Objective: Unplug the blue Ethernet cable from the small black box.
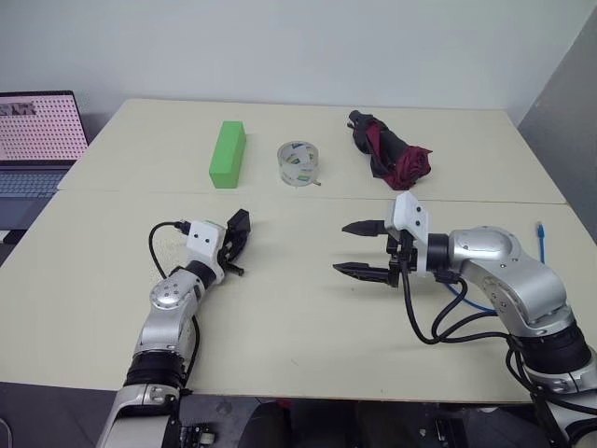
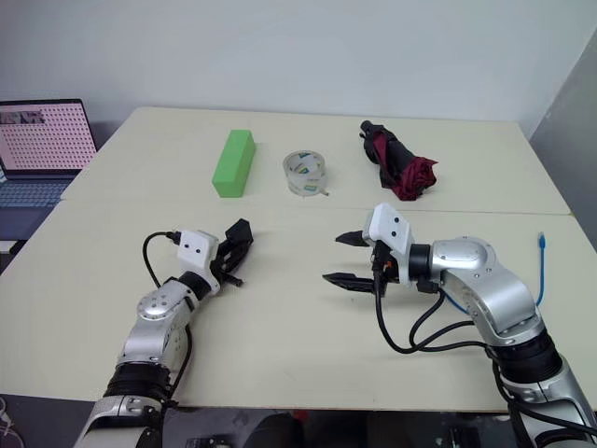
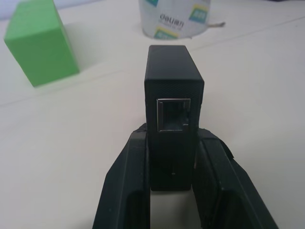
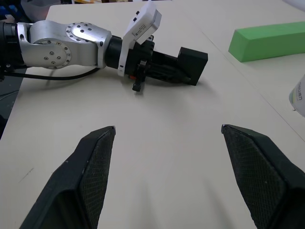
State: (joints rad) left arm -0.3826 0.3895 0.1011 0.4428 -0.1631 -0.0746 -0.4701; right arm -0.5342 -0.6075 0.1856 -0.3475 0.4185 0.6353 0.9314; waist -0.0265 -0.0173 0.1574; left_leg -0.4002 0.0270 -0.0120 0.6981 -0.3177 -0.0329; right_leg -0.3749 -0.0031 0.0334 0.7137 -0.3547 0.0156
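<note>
The small matte-black plastic box sits clamped between the two black fingers of the left claw, low over the pale counter, and in the left wrist view its square port faces out with nothing plugged in. So the unplugging itself looks done, judging by the bare socket. The thin bright-blue Ethernet cable lies well apart from the black box, far across the counter beyond the right arm, one plug end showing near the counter's edge and a loop of blue passing behind that arm's thick black wires. The right claw hangs in the air between the box and the cable with its jaws spread wide and nothing in them, pointing toward the box. What remains, as I judge it, is only to set the box down and ease both arms away; that calls for a gentle lowering so the box does not tip on release. Beyond the box stand a long green block and a roll of clear tape, both near it but not touching, with a folded dark-red umbrella farther off past the tape and an open laptop off the counter on the box's other side. None of these blocks the way.
</note>
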